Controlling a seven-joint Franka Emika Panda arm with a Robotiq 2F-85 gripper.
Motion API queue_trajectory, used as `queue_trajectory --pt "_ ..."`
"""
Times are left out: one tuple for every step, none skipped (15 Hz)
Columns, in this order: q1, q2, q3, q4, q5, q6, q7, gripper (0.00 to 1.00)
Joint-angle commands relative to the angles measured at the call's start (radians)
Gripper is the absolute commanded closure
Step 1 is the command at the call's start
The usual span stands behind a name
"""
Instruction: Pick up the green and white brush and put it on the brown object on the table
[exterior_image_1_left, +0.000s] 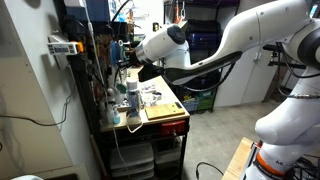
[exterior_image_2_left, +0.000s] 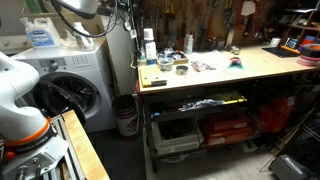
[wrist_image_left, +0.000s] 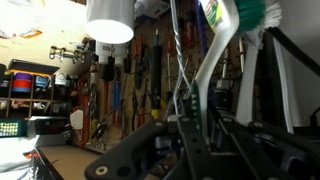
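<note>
The gripper (wrist_image_left: 200, 125) seems to pinch the green and white brush (wrist_image_left: 222, 50), upper right in the wrist view. The brown object (exterior_image_1_left: 163, 110) lies mid-frame on the table (exterior_image_1_left: 170, 125). The thin handle could slip and miss it.

In the wrist view, upper right, the brush (wrist_image_left: 214, 62) has a white handle and a green head with green bristles. At the top centre a lamp shade (wrist_image_left: 110, 20) is plain white. At the left edge, stacked bins (wrist_image_left: 25, 78) show 3 colours: red, orange and blue.

In an exterior view, the arm (exterior_image_1_left: 240, 40) across the upper right is white with black joints, and the brown object (exterior_image_1_left: 163, 110) at the centre is plain matte tan.

In an exterior view, the washing machine (exterior_image_2_left: 75, 62) at the left is white with a dark door, the jug (exterior_image_2_left: 42, 35) above it is blue-labelled, and the bench top (exterior_image_2_left: 225, 68) is pale wood.
</note>
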Motion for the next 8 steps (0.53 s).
queue_trajectory --pt "-0.006 -0.075 -0.022 -0.029 0.004 0.008 0.024 0.96" --pt "-0.001 -0.081 -0.029 -0.035 0.015 0.008 0.016 0.96" --pt "0.004 -0.088 -0.036 -0.041 0.021 0.009 0.009 0.96" --pt "0.013 -0.089 -0.043 -0.047 0.035 0.004 -0.008 0.96" --pt "0.018 -0.097 -0.049 -0.053 0.043 -0.002 -0.01 0.96" --pt "0.027 -0.093 -0.056 -0.058 0.055 0.0 -0.02 0.96" --pt "0.034 -0.094 -0.061 -0.064 0.064 -0.001 -0.025 0.96" --pt "0.041 -0.092 -0.066 -0.07 0.074 -0.003 -0.031 0.96"
